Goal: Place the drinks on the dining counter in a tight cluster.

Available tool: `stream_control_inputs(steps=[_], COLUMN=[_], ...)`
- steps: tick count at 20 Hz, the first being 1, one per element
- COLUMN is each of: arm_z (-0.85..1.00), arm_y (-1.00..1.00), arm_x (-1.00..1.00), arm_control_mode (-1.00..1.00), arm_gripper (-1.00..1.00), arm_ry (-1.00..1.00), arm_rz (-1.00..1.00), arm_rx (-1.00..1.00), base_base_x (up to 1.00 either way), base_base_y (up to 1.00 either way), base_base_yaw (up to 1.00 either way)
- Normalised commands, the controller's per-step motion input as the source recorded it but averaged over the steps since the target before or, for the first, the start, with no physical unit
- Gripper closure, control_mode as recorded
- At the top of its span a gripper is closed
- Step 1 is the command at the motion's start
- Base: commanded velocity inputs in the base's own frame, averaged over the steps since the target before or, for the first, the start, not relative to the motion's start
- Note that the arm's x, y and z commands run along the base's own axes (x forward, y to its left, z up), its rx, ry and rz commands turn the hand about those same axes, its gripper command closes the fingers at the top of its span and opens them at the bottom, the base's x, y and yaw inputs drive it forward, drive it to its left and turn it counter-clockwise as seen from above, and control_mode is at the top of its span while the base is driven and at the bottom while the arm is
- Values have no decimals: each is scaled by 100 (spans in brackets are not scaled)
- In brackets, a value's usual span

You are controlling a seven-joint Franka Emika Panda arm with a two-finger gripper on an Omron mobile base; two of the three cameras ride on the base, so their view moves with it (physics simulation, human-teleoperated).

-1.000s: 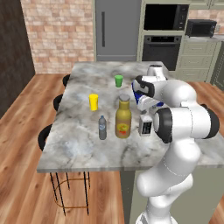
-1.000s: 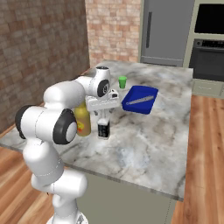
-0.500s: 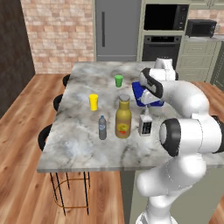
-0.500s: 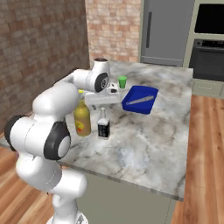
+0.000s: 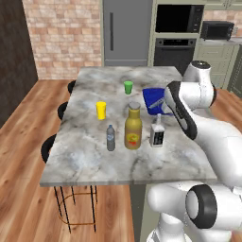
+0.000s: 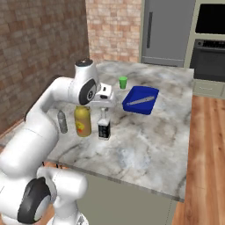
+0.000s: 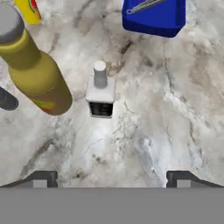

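Three drinks stand close together on the dining counter [image 5: 90, 158]: a small clear water bottle [image 5: 110, 138], a tall amber bottle [image 5: 133, 126] with a grey cap, and a small white container [image 5: 157, 133] with a dark label. In the right base view they appear as water bottle [image 6: 63, 121], amber bottle [image 6: 82, 121] and white container [image 6: 104, 126]. My gripper [image 6: 104, 104] hangs open just above the white container [image 7: 100, 92], apart from it. In the hand view the gripper [image 7: 111, 179] holds nothing, and the amber bottle [image 7: 35, 70] stands left of the container.
A yellow cup [image 5: 101, 110] and a green cup [image 5: 128, 87] stand farther back on the counter. A blue tray [image 5: 156, 99] holding a utensil lies right behind the white container. Black stools [image 5: 48, 146] line the counter's left side. Bare marble [image 6: 145, 140] lies to the right.
My gripper has risen off the white container, which stays standing beside the amber bottle. The arm has swung upward and back. The drinks have not moved.
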Motion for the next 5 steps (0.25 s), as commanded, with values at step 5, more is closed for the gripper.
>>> stream_control_inputs(steps=[5], arm_z=[63], arm_y=[11], arm_x=[-100], arm_control_mode=[-100], arm_gripper=[-100], arm_ry=[-32], arm_rz=[-27], arm_rx=[0], base_base_x=[0], base_base_y=[0], base_base_yaw=[0])
